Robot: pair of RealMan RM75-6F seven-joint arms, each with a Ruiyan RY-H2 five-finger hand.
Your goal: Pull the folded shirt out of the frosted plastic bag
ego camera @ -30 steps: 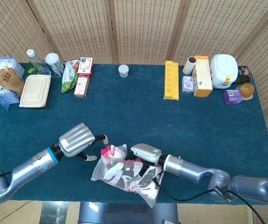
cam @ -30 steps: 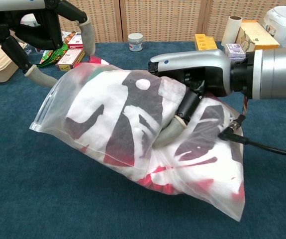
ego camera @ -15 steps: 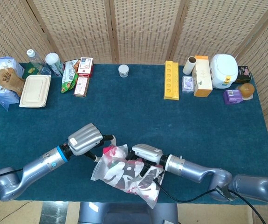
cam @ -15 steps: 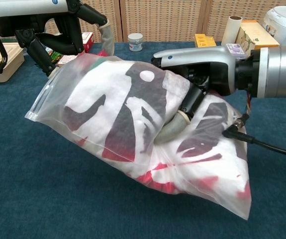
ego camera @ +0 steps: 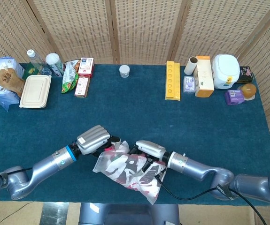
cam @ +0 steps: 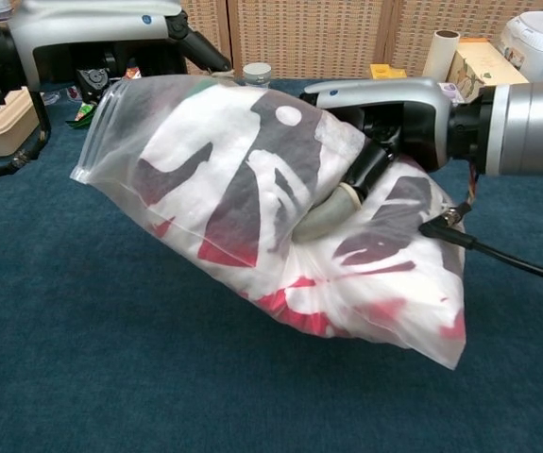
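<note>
Your frosted plastic bag (cam: 280,226) sits low in the middle of the head view, lifted off the blue table (ego camera: 139,117), and the folded shirt (cam: 252,179), white with dark and red print, is mostly inside it. Your right hand (cam: 384,118) grips the bag from above at its right half, fingers (cam: 332,212) curled down and pressing into the plastic over the shirt. Your left hand (ego camera: 93,139) is at the bag's open mouth on the left; how its fingers lie there you cannot tell from either camera. The chest view shows the zip edge of the mouth at the upper left of the bag; both views show the white jar (ego camera: 124,71) and yellow tray (ego camera: 172,80) along the top of the table
</note>
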